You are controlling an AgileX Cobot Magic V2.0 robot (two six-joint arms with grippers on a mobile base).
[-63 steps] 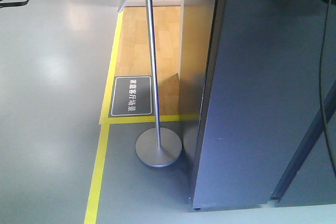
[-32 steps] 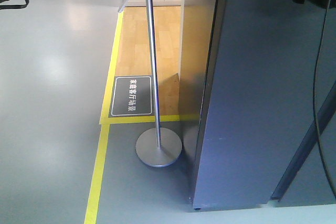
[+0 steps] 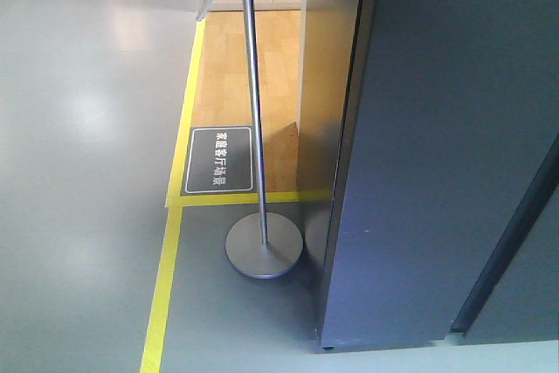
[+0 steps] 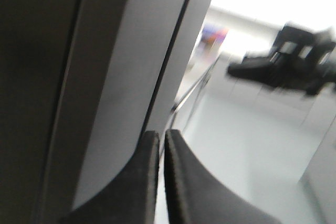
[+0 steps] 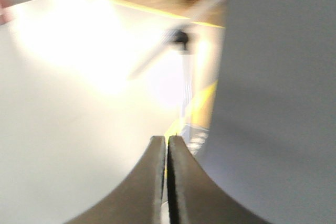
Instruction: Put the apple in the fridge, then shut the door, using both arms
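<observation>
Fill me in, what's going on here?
Nothing is being held right now. The left gripper and right gripper are both shut and empty, each close beside the fridge. The front view shows only the fridge's dark outer faces and none of its white inside, so it looks shut. The apple is not in view.

Smooth fridge [image 3: 437, 172], brushed-metal pole [image 3: 254, 111]

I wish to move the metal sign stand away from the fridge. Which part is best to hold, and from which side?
Grip the slim pole near mid-height, coming from the open grey floor, left in the front view. The fridge blocks the other side, and the flat round base looks too wide to pinch.
</observation>
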